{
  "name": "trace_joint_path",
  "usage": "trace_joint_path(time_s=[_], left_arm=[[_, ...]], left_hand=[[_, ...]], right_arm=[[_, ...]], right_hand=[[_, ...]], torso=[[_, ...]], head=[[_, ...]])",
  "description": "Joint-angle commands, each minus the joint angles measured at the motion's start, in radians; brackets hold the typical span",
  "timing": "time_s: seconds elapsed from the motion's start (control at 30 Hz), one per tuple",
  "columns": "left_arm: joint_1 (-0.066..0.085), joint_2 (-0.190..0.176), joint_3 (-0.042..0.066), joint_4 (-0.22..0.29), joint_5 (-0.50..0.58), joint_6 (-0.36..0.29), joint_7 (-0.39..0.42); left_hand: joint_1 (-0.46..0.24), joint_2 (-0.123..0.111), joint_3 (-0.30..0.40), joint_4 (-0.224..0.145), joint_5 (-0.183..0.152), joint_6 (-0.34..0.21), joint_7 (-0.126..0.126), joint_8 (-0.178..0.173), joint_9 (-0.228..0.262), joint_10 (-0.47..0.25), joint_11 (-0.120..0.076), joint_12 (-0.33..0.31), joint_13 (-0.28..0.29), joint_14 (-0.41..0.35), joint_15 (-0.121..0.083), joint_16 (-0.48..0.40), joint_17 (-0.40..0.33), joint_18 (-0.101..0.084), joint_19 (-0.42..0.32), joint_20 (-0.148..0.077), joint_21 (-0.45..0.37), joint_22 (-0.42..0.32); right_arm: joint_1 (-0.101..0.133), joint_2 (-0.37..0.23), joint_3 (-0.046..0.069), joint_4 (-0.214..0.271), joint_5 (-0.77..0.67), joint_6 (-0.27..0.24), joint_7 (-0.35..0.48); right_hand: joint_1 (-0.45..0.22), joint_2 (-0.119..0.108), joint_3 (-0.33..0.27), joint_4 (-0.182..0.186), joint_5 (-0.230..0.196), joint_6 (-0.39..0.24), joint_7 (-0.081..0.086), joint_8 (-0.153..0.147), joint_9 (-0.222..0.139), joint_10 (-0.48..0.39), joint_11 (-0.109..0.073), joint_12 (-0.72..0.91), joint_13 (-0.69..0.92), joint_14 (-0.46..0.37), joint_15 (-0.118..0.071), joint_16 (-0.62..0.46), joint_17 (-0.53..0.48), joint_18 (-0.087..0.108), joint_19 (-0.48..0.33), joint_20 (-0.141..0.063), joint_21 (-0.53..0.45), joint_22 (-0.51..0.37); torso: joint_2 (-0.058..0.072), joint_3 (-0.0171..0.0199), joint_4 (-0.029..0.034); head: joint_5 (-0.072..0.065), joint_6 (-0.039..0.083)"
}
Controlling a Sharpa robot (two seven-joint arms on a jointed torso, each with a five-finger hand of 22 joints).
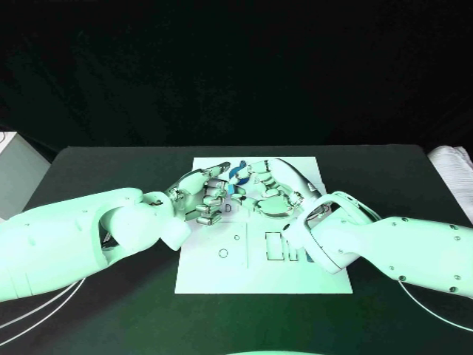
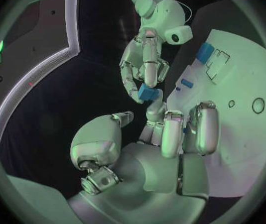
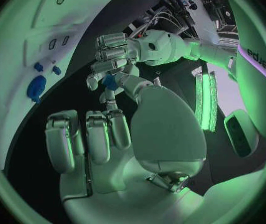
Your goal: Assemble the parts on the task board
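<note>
In the head view, the left robot hand (image 1: 202,197) and the right robot hand (image 1: 274,194) are meeting fingertip to fingertip over the upper half of the white task board (image 1: 221,277) on the black surface (image 1: 109,166), their fingers hiding much of a blue part (image 1: 240,177) between them. In the left wrist view, the right robot hand's fingers (image 2: 147,69) are pinching that blue part (image 2: 148,91), touching the left robot hand's fingertip, while further blue parts (image 2: 204,50) are lying on the board beyond. In the right wrist view, the left robot hand (image 3: 111,59) is curling around the blue part (image 3: 110,80) at the right hand's fingertip, with more blue parts (image 3: 36,86) sitting on the board alongside; whether the left one is actually gripping it I cannot tell.

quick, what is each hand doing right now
Left hand: cannot tell whether it holds anything.
Right hand: pinching a small blue block-shaped part.
</note>
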Motion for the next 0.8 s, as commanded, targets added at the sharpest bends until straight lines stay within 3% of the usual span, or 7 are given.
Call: trace_joint_path(time_s=[0.03, 0.23, 0.37, 0.8], left_arm=[[0.000, 0.001, 0.001, -0.002, 0.005, 0.039, -0.007], [0.000, 0.000, 0.001, -0.003, 0.004, 0.036, 0.000], [0.000, 0.000, 0.001, -0.003, 0.004, 0.031, 0.006], [0.000, -0.004, 0.002, -0.006, 0.005, 0.016, 0.012]], left_hand=[[-0.014, -0.001, -0.008, 0.000, 0.001, 0.015, -0.004, 0.005, 0.004, 0.010, -0.003, 0.004, 0.009, 0.098, -0.010, 0.005, 0.246, -0.021, 0.006, -0.005, 0.007, 0.028], [-0.016, 0.005, -0.005, 0.000, 0.001, 0.035, -0.013, 0.012, 0.011, 0.017, -0.011, 0.003, 0.015, 0.100, -0.017, 0.006, 0.248, -0.022, 0.009, -0.010, 0.009, 0.031], [-0.012, 0.022, 0.019, -0.001, 0.001, 0.050, -0.020, 0.017, 0.019, 0.024, -0.017, 0.000, 0.023, 0.101, -0.024, 0.007, 0.250, -0.022, 0.011, -0.017, 0.010, 0.035], [-0.008, 0.022, 0.045, -0.001, 0.001, 0.062, -0.025, 0.021, 0.029, 0.032, -0.022, -0.002, 0.032, 0.102, -0.028, 0.007, 0.254, -0.023, 0.013, -0.021, 0.011, 0.038]], right_arm=[[-0.001, -0.001, 0.001, 0.000, -0.012, -0.003, 0.016], [-0.001, -0.002, 0.001, -0.004, -0.011, 0.000, 0.015], [-0.001, -0.002, 0.001, -0.006, -0.011, 0.002, 0.014], [-0.001, -0.004, 0.001, -0.008, -0.011, 0.002, 0.014]], right_hand=[[0.008, 0.003, -0.001, -0.004, 0.004, -0.001, -0.006, 0.005, 0.002, 0.022, 0.005, 0.006, 0.172, 0.104, 0.000, 0.003, 0.262, -0.007, 0.105, -0.002, 0.004, 0.263], [0.008, 0.003, -0.001, -0.004, 0.004, -0.001, -0.006, 0.005, 0.002, 0.022, 0.005, 0.006, 0.172, 0.104, 0.000, 0.003, 0.262, -0.007, 0.105, -0.002, 0.004, 0.263], [0.008, 0.003, -0.001, -0.004, 0.004, -0.001, -0.006, 0.005, 0.002, 0.022, 0.005, 0.006, 0.172, 0.104, 0.000, 0.003, 0.262, -0.007, 0.105, -0.002, 0.004, 0.263], [0.008, 0.003, 0.000, -0.006, 0.005, -0.002, -0.005, 0.005, 0.002, 0.023, 0.005, 0.007, 0.173, 0.104, 0.001, 0.004, 0.263, -0.007, 0.105, -0.002, 0.004, 0.263]], torso=[[0.000, -0.0001, -0.0001], [0.000, -0.0005, 0.0004], [0.000, -0.0007, -0.0002], [-0.001, -0.0006, 0.0010]], head=[[-0.001, -0.001], [-0.002, 0.000], [-0.003, 0.000], [-0.003, 0.000]])
